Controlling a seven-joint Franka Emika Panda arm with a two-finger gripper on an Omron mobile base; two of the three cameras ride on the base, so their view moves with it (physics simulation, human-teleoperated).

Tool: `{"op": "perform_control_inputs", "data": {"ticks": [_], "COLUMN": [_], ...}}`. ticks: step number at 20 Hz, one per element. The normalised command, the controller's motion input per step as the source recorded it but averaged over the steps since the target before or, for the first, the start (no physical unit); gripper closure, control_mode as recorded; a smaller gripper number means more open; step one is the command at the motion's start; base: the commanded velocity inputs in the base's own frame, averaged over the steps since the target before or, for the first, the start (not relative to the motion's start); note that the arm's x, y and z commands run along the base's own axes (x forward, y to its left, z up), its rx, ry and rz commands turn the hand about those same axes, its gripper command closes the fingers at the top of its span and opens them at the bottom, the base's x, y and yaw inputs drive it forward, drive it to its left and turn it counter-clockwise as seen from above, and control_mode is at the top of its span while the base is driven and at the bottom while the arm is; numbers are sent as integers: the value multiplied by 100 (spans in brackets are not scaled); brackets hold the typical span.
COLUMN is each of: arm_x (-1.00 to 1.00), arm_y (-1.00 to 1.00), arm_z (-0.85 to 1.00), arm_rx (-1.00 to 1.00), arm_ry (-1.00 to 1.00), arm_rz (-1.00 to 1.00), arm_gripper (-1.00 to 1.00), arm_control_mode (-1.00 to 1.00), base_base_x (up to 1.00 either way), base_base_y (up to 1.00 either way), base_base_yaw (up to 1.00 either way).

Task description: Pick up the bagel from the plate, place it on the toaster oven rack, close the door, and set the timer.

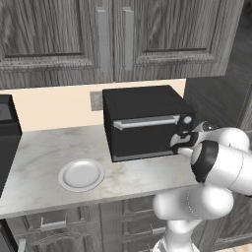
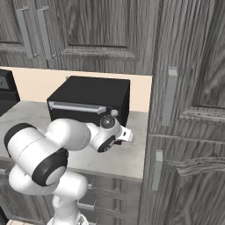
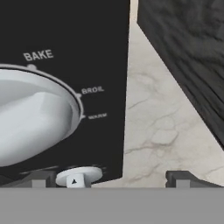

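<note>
**Step in hand: setting the timer.**

1. The door (image 1: 142,137) of the toaster oven (image 1: 142,101) is seen shut, with its silver handle (image 1: 145,121) level across the top.
2. The plate (image 1: 64,180) lies bare on the counter (image 1: 34,157), well apart from the arm. The bagel is therefore judged to be on the rack behind the door, although this cannot be confirmed.
3. The gripper (image 1: 181,142) is held close against the control strip at the right of the oven front. In the hand view the gripper (image 3: 111,180) is spread wide and grasps nothing. One of its fingertips (image 3: 39,178) is placed left of a small white knob (image 3: 79,176), and the other is out over the bare counter beside the oven.
4. The large white dial (image 3: 35,118) is lettered BAKE, BROIL and WARM and is taken to be the function selector, not the timer. No legend can be read at the small knob.

**Recommended procedure**

- The timer knob is to be identified before contact is made.
- The gripper is to be shifted sideways until the knob is centred between the fingers.
- The fingers are to be closed squarely on the knob rim, and rotation is to be applied about the knob's own axis.
- Side load is to be avoided, since the oven could be pushed across the counter.
</note>
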Motion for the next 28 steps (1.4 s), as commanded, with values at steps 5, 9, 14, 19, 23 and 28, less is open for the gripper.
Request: {"op": "perform_control_inputs", "data": {"ticks": [5, 9, 14, 19, 23, 28], "arm_x": [12, 4, 0, 0, 0, 0], "arm_y": [-19, -57, -62, -56, -53, -51], "arm_z": [-7, -5, -19, -24, -32, -40], "arm_rx": [1, 2, 2, 1, 0, 0], "arm_ry": [2, 0, 0, 0, 0, 0], "arm_rz": [0, 0, 0, 0, 0, 0], "arm_gripper": [100, 100, 100, 100, 100, 100], "arm_control_mode": [-100, -100, -100, -100, -100, -100], "base_base_x": [0, 0, 0, 0, 0, 0], "base_base_y": [0, 0, 0, 0, 0, 0], "base_base_yaw": [0, 0, 0, 0, 0, 0]}}
